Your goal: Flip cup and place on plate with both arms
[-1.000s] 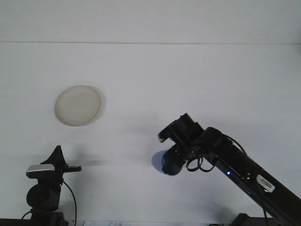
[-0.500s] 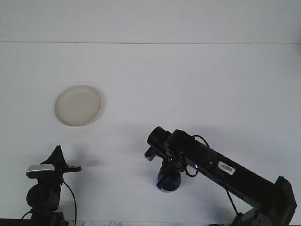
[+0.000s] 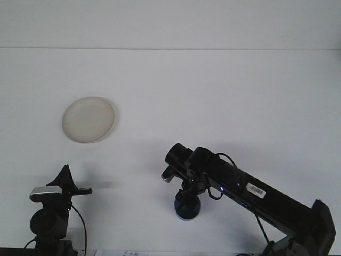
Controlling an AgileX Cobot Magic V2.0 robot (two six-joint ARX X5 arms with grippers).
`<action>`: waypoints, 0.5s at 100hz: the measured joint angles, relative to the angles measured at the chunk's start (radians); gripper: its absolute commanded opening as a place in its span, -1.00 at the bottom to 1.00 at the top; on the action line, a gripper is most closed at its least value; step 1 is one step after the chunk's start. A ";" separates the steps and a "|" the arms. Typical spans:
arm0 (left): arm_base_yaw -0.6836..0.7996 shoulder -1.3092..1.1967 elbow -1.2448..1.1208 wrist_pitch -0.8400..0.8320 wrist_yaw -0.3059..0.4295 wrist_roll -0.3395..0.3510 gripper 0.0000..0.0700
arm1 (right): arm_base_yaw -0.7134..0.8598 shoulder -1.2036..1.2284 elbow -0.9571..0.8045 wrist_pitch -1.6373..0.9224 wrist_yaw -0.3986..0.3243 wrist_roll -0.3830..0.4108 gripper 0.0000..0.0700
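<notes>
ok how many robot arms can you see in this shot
2. The left arm sits low at the bottom left corner, clear of the plate. The right arm reaches in from the bottom right, its hand over the blue cup.

The cup [image 3: 187, 207] is showing as a small dark blue shape sitting low on the white surface, well apart from the plate [image 3: 88, 119], to the plate's lower right. Its upper part is being hidden by dark hardware, so whether it is standing upright or inverted cannot be told. The plate, round, shallow and off-white, is lying flat with nothing on it.
</notes>
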 measured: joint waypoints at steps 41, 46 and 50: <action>0.000 0.000 0.000 0.001 0.000 0.000 -0.96 | -0.044 -0.613 -0.063 0.201 0.139 0.013 0.04; 0.000 0.000 0.000 0.003 0.000 0.000 -0.96 | -0.044 -0.723 -0.119 0.260 0.171 0.025 0.04; 0.000 0.000 0.000 0.005 0.000 0.000 -0.96 | -0.044 -0.812 -0.176 0.314 0.180 0.034 0.04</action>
